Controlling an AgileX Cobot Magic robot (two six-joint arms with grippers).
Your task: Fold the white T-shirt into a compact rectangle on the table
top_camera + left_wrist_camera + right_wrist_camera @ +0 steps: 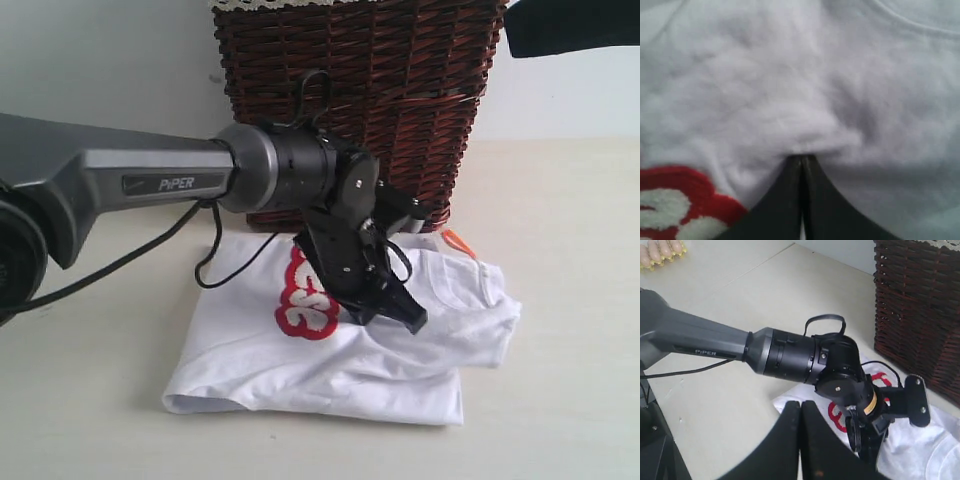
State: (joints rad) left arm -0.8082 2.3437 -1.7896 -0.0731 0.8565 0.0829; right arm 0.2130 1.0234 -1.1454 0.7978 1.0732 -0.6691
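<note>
The white T-shirt (350, 370) lies partly folded on the table (570, 210), in front of the basket. Its red-outlined fuzzy letters (305, 300) face up and the small orange tag (458, 240) shows at its far right. My left gripper (405, 318) reaches across onto the shirt's middle. In the left wrist view, the left gripper (802, 157) is shut, with a small pucker of the shirt (790, 75) gathered at its tips. My right gripper (801, 404) is shut and holds nothing, high above the table, looking down on the left arm (715, 340) and the shirt (920, 450).
A dark wicker basket (400, 90) with a lace-trimmed lining stands right behind the shirt. A dark part of the right arm (570, 30) hangs at the top right. A tray of pale eggs (660, 252) sits far off. A black cable (215, 265) trails over the shirt's left edge.
</note>
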